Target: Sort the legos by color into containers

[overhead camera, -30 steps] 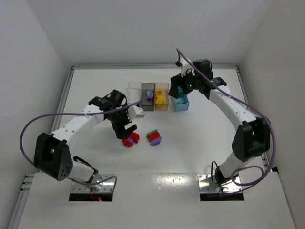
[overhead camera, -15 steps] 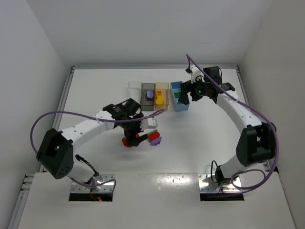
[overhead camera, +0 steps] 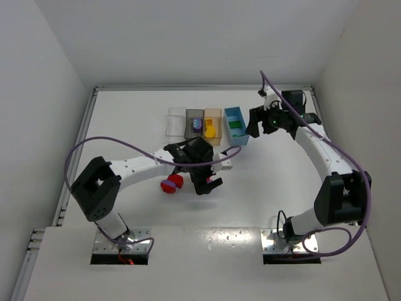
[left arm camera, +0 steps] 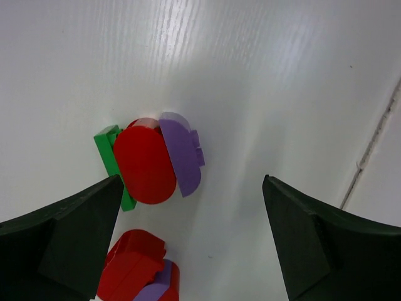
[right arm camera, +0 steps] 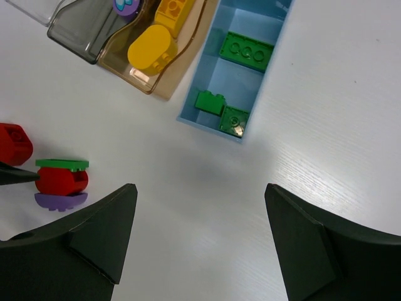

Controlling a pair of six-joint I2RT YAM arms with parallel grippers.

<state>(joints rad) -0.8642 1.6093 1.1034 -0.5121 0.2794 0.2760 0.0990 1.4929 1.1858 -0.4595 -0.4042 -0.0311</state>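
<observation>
Left wrist: left gripper (left arm camera: 191,207) is hanging wide open and empty over a green-red-purple lego clump (left arm camera: 153,163), well away from the light blue bin (right arm camera: 247,88). Right gripper (right arm camera: 200,188) is hovering open and empty near that bin, with three green legos (right arm camera: 247,50) sitting inside.

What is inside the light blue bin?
The light blue bin holds three green bricks: a long flat one and two small ones at the other end. Nothing covers them; the wrist view crops the bin's far end.
</observation>
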